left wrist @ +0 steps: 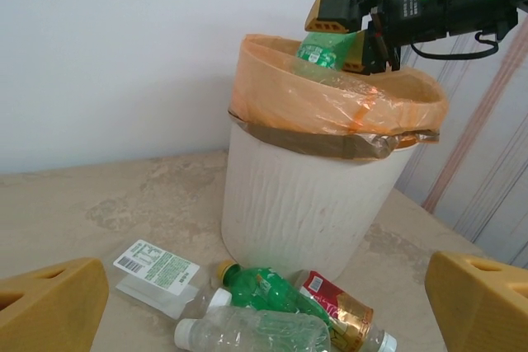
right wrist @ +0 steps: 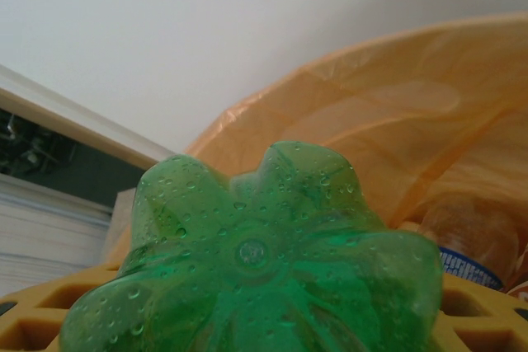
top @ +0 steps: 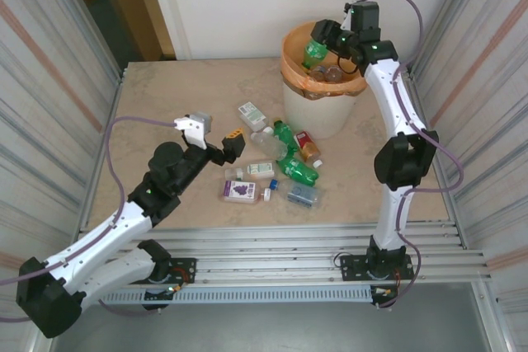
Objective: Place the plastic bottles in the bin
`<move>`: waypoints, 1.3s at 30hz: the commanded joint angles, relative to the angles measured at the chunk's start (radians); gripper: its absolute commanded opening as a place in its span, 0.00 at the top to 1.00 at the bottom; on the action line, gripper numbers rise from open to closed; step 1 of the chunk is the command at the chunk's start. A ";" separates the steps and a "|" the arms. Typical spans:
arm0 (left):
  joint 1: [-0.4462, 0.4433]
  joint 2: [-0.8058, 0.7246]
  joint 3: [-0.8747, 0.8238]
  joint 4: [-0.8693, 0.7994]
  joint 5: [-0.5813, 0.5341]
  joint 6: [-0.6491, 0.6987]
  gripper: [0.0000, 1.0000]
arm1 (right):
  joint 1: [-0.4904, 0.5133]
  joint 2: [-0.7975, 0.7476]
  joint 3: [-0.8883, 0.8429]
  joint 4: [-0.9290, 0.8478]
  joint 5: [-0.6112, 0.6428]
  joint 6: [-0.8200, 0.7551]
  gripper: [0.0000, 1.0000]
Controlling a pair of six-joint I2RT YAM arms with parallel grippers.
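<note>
The right claw (top: 324, 41) is closed partway on a green bottle (top: 313, 53), which is gripped between the yellow fingers (left wrist: 330, 18) and held tilted over the bin (top: 290, 80). In the left wrist view the bottle's lower end is hidden behind the rim of the orange bag (left wrist: 330, 100) that is folded over the bin's edge. In the right wrist view the bottle's petal-shaped base, beaded with droplets, is seen close to the lens, and an orange-brown bottle (right wrist: 470, 241) with a blue label band is seen lying inside the bag beyond it.

The bin is stood at the far right of the desk (top: 165, 96), near the back wall.

The left claw (top: 216, 136) is held wide open and empty over the middle of the desk — its fingers are spread well apart and turned toward the bin.

A cluster of loose bottles is spread on the desk between the left claw and the bin:
- a white-labelled bottle (top: 252, 114)
- a clear crushed bottle (top: 266, 139)
- a second green bottle (top: 286, 133), just beside a red-labelled bottle (top: 307, 147)
- a third green bottle (top: 299, 171)
- a purple-labelled bottle (top: 241, 191)
- a clear bottle with a blue cap (top: 301, 195)

The bottles nearest the bin are lying close to its foot.
</note>
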 commanded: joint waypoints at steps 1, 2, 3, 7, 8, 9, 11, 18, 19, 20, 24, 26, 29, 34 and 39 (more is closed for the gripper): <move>-0.002 -0.014 -0.007 0.003 -0.030 0.003 0.01 | 0.014 0.019 0.041 -0.014 0.021 0.015 0.47; -0.002 -0.014 -0.006 0.000 -0.030 0.000 0.01 | 0.015 0.024 0.042 -0.020 0.027 0.012 0.45; 0.000 -0.013 -0.007 -0.001 -0.029 -0.001 0.01 | 0.017 0.024 0.042 -0.029 0.034 0.008 0.41; 0.003 -0.013 -0.004 -0.017 -0.038 -0.002 0.01 | 0.019 0.021 0.042 -0.058 0.067 -0.017 0.27; 0.004 -0.014 -0.001 -0.023 -0.041 -0.003 0.01 | 0.018 0.017 0.042 -0.065 0.073 -0.025 0.23; 0.004 -0.014 -0.001 -0.027 -0.042 -0.004 0.01 | 0.016 0.012 0.047 -0.073 0.078 -0.034 0.21; 0.008 -0.016 0.000 -0.033 -0.045 -0.006 0.01 | 0.015 0.000 0.055 -0.090 0.094 -0.052 0.18; 0.018 -0.019 0.007 -0.064 -0.053 -0.022 0.01 | 0.010 -0.072 0.054 -0.131 0.119 -0.122 0.16; 0.019 -0.017 0.010 -0.071 -0.053 -0.022 0.01 | 0.012 -0.086 0.052 -0.141 0.126 -0.136 0.15; 0.020 -0.016 0.013 -0.078 -0.054 -0.023 0.01 | 0.016 -0.097 0.052 -0.151 0.135 -0.149 0.15; 0.028 -0.007 0.037 -0.130 -0.066 -0.036 0.01 | 0.051 -0.162 0.036 -0.198 0.195 -0.229 0.15; 0.033 0.001 0.049 -0.170 -0.090 -0.058 0.01 | 0.087 -0.202 0.019 -0.230 0.247 -0.282 0.14; 0.059 0.011 0.061 -0.242 -0.134 -0.131 0.01 | 0.149 -0.265 -0.022 -0.271 0.323 -0.339 0.13; 0.139 0.015 0.050 -0.354 -0.106 -0.282 0.01 | 0.274 -0.401 -0.183 -0.259 0.416 -0.403 0.06; 0.172 0.013 0.041 -0.492 -0.091 -0.401 0.01 | 0.375 -0.545 -0.404 -0.224 0.463 -0.405 0.02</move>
